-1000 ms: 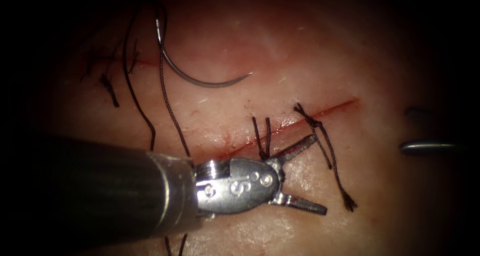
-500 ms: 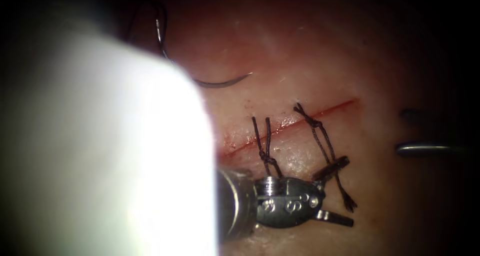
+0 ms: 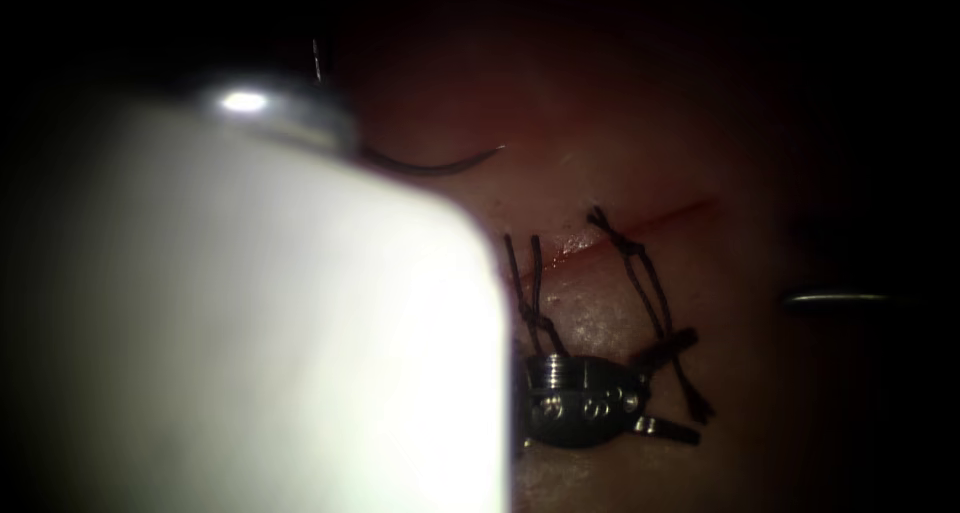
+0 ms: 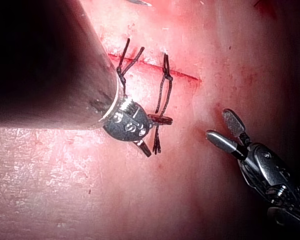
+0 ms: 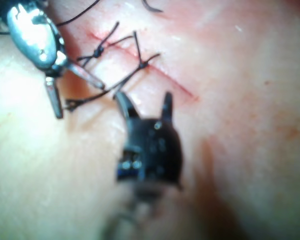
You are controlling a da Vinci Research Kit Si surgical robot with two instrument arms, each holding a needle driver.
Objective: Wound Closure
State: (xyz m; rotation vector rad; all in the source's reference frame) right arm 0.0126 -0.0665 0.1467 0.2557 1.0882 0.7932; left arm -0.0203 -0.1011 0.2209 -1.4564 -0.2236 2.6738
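Straddling the tail of a dark knotted stitch (image 3: pixel 655 298), the left arm's silver claw (image 3: pixel 672 388) gapes wide, holding nothing; the right claw (image 4: pixel 229 131) waits spread, empty; the curved steel needle (image 3: pixel 440 163) lies free beyond on pale tissue (image 4: pixel 140 200).

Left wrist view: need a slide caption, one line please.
Left tool, jaws open, at a knotted stitch's thread tails; right tool, jaws open, holds nothing beside the cut.

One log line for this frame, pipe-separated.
left pincer: open, holds nothing, astride knotted thread tails | right pincer: open, empty | needle: free on tissue
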